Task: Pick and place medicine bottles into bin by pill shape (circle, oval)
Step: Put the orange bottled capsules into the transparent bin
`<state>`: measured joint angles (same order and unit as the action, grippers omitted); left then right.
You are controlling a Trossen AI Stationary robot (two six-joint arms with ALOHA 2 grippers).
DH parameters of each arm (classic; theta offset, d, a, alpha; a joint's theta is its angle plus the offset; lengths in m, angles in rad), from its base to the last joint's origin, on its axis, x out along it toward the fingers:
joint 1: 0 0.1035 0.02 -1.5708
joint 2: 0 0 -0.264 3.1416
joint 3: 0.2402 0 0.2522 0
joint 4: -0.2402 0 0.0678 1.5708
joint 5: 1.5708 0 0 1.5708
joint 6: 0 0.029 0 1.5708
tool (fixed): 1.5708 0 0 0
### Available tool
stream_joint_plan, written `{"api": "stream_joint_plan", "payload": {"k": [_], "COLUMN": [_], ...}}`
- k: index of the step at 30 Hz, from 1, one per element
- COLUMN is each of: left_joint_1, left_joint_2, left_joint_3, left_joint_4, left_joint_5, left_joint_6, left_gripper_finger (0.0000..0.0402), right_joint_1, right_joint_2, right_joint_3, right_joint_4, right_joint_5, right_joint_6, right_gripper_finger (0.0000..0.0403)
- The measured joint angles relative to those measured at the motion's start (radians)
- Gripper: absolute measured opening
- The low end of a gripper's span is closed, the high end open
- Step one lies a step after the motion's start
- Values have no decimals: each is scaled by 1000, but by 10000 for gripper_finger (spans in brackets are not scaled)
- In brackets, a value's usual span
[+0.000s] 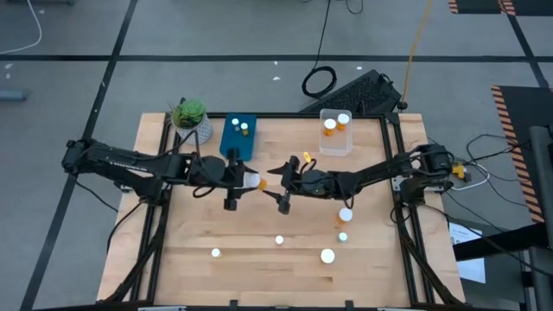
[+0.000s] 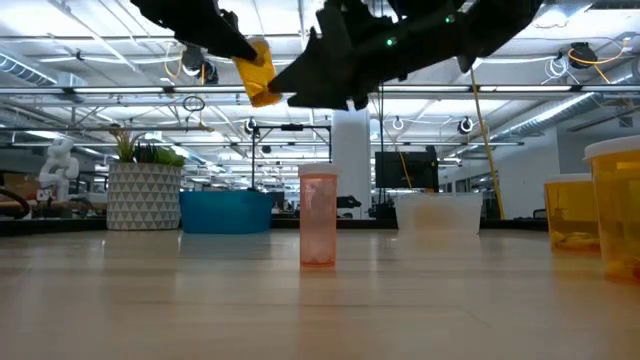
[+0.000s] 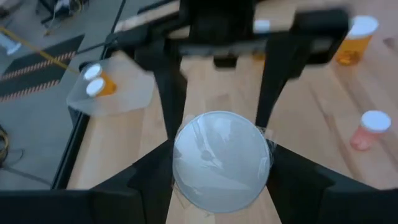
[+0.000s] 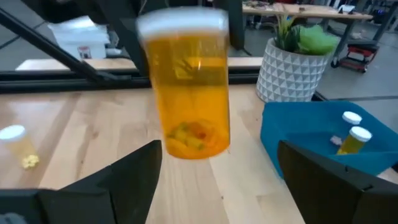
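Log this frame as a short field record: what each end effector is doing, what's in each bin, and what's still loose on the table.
left end effector: shut on orange bottle, held above table centre
right end effector: open, facing the held bottle
blue bin: two bottles inside
clear bin: two orange bottles inside
loose bottles: five on the table's near half, e.g.
potted plant: beside the blue bin

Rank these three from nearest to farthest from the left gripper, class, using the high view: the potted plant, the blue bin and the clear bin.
Measured from the left gripper, which holds an orange medicine bottle near the table's middle:
1. The blue bin, just beyond the gripper, at the table's far edge.
2. The potted plant, at the far left corner.
3. The clear bin, far edge, on the right arm's side.
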<state>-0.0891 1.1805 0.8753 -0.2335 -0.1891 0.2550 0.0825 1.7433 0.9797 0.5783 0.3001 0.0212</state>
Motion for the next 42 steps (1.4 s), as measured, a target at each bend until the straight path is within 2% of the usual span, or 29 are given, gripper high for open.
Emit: {"api": "stream_joint_plan", "payload": {"k": [5, 15, 20, 24, 42], "left_joint_1": [0, 1, 1, 1, 1], "left_joint_2": [0, 0, 11, 27, 35], "left_joint_3": [0, 0, 0, 0, 0], "left_joint_4": [34, 23, 29, 42, 84], "left_joint_5": [16, 16, 16, 16, 7], "left_joint_6": [16, 14, 13, 14, 35], "left_gripper_finger": [223, 223, 223, 223, 223], "right_joint_1": [-17, -19, -19, -20, -23], "right_joint_2": [51, 56, 56, 56, 45], "right_joint_3": [14, 14, 13, 13, 12], "right_joint_4": [68, 98, 103, 114, 79], "right_joint_5": [-64, -70, -71, -112, -121], "right_joint_6": [0, -19, -18, -11, -39], "right_gripper_finger": [302, 256, 256, 254, 180]}}
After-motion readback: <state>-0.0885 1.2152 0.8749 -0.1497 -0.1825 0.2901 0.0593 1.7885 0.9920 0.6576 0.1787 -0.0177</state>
